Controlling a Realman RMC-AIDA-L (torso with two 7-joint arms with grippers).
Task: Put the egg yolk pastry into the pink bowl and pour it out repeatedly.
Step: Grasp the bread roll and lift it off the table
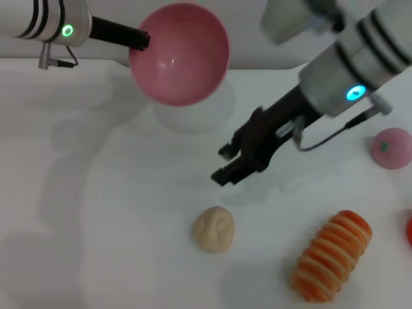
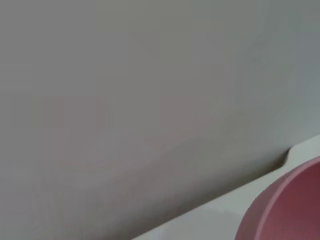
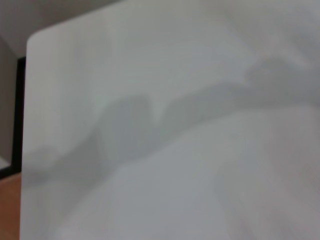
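Jaws of the right gripper (image 1: 233, 162) stand a little apart with nothing between them — the dark fingers hang in the middle of the head view, above bare white table (image 1: 96, 212) and just above and to the right of the egg yolk pastry (image 1: 214, 228). That pastry, a pale beige lump with a dimpled top, lies on the table at lower centre, untouched by either arm.

At the upper left of the head view the left gripper (image 1: 140, 40) meets the rim of the pink bowl (image 1: 180, 55); its fingers are nearly closed on that rim, and the bowl is lifted off the table and tipped on its side, its empty inside facing the camera. In the left wrist view only a curve of the bowl shows, at the lower right corner.

3 other things sit to the right: an orange-and-cream striped roll (image 1: 331, 256) at lower right, a small pink ball (image 1: 391, 147) with a green mark near the right edge, and a red object at that edge. No writing or labels can be read anywhere.
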